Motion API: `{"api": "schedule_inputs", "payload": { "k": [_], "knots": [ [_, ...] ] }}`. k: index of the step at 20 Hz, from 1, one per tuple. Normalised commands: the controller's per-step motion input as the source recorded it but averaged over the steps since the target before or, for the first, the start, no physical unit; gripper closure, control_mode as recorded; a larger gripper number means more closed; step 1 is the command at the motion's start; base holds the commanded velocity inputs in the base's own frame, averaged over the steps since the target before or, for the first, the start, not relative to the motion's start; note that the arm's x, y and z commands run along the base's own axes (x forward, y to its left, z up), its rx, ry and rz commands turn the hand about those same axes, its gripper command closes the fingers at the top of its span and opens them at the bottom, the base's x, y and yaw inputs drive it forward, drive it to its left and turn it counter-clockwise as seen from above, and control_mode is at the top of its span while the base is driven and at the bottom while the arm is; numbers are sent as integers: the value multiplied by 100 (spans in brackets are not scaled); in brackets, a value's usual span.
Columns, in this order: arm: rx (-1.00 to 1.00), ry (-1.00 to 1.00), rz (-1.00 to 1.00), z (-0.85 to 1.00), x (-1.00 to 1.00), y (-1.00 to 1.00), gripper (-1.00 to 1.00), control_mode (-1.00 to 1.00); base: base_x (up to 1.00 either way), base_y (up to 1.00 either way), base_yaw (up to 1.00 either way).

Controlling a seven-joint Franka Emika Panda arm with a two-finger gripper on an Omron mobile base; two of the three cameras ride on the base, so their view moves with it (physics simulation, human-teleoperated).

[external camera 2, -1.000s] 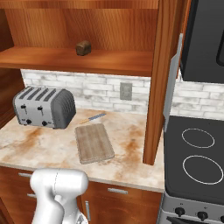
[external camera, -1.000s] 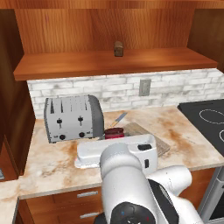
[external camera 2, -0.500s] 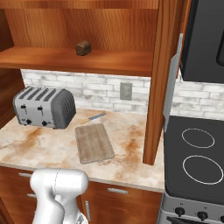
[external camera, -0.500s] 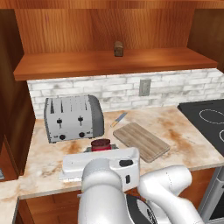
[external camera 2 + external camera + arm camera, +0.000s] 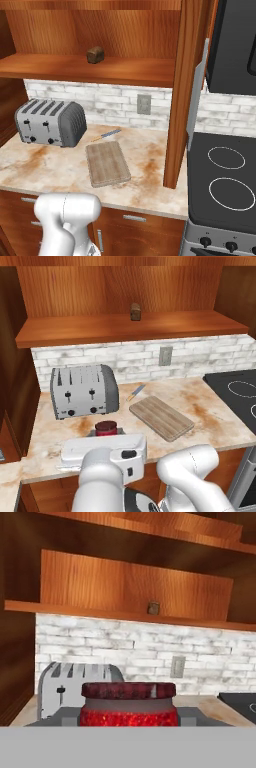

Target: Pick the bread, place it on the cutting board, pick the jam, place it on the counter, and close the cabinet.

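Though partly hidden, jam (image 5: 128,704) within tool (image 5: 128,719).

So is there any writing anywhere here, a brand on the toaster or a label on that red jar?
None can be read.
The toaster: dark knobs and levers, no lettering.
The jam: plain red jar, no label.
The stove: ring markings and knobs, no numbers legible.
The wall outlet: blank.

A silver toaster (image 5: 85,391) is sitting near a knife (image 5: 136,391), a black stovetop (image 5: 225,182) lying well apart.
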Motion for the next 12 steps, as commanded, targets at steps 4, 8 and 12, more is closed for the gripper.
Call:
{"api": "schedule_inputs", "payload": {
  "k": [4, 8, 12],
  "knots": [
    [0, -15, 0, -36, 43, 0, 100, -100, 0, 0, 0],
    [0, -7, 0, -41, 52, 0, 100, -100, 0, 0, 0],
    [1, 0, 0, -48, 57, 0, 100, -100, 0, 0, 0]
  ]
}}
